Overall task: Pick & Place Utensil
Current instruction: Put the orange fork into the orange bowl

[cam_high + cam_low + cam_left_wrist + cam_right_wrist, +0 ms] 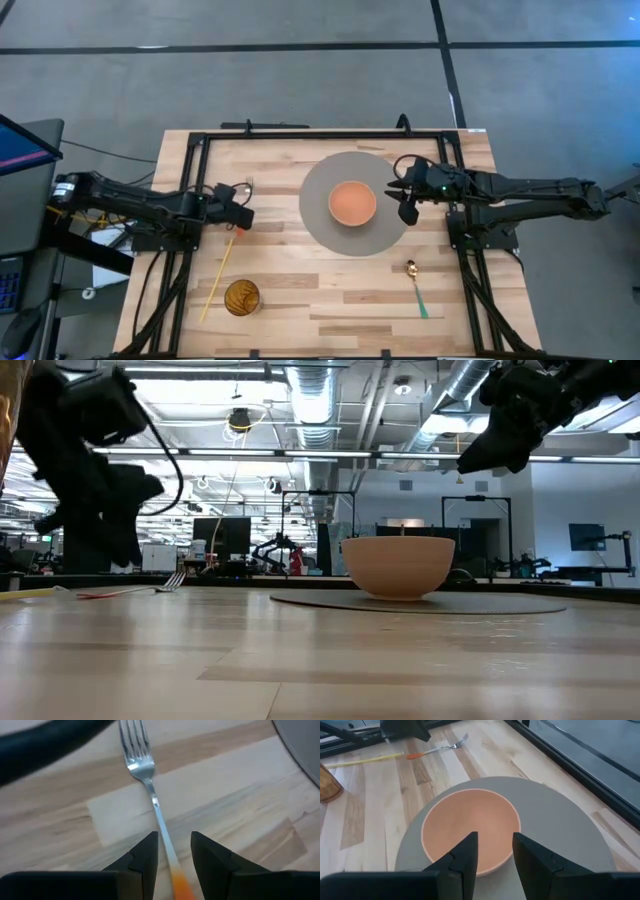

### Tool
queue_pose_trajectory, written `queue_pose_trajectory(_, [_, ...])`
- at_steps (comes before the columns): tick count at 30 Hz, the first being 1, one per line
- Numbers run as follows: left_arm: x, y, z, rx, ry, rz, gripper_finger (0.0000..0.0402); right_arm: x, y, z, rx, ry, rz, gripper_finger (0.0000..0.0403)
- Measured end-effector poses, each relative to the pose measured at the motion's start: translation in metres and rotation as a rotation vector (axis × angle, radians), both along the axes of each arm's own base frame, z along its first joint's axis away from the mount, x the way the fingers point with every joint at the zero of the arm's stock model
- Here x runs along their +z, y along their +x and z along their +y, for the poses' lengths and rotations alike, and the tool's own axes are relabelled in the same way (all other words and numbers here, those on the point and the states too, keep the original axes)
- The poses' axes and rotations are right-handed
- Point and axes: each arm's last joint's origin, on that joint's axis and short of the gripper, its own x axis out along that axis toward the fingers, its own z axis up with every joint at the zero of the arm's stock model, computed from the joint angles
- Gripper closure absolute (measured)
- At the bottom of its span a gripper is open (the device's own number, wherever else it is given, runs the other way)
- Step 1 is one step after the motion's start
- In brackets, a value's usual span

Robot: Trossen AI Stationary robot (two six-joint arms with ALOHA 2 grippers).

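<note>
Left hand (173,851) is seen closest, in its wrist view: fingers set narrowly apart, straddling the fork (150,795) shaft without being closed on it. Fork lies flat on the counter (240,795), tines pointing away from the hand; the steel neck runs into an orange section of handle right between the fingers, and the high view shows a separate yellow utensil continuing toward the counter's near edge.

Handling, as judged: thin, rigid, light, slick on the metal part. Little height is offered above the wood, so the fingers would need to be brought right down to the surface. The best grip is judged to be across the orange handle just behind the neck, where it is thicker and less slippery; a pinch on the bare steel is likely to slide or let the fork pivot.

Farther off, an amber glass (241,297) stands near the yellow utensil's far end, and a gold spoon with a teal handle (415,285) lies on the right side.

Beyond, the orange bowl (352,203) sits on a round grey mat (318,225). Right hand (493,851) hovers at the bowl's right rim, fingers slightly apart, holding nothing.
</note>
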Motion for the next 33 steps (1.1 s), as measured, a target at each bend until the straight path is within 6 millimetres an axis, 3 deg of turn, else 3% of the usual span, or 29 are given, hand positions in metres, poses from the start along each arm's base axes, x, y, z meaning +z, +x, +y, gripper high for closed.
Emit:
queue_pose_trajectory(23, [-0.036,0.005,0.0,-0.013,0.033,0.048,0.0286,0.0,0.0,0.0,0.0,-0.001,0.001,0.0287])
queue_pose_trajectory(26, [-0.038,0.005,0.0,-0.01,0.044,0.06,0.0302,0.0,0.0,0.0,0.001,-0.001,0.001,0.0287])
queue_pose_trajectory(33, [-0.038,0.005,0.001,-0.001,0.061,0.065,0.0388,0.0,0.0,0.0,0.0,-0.001,0.001,0.0287])
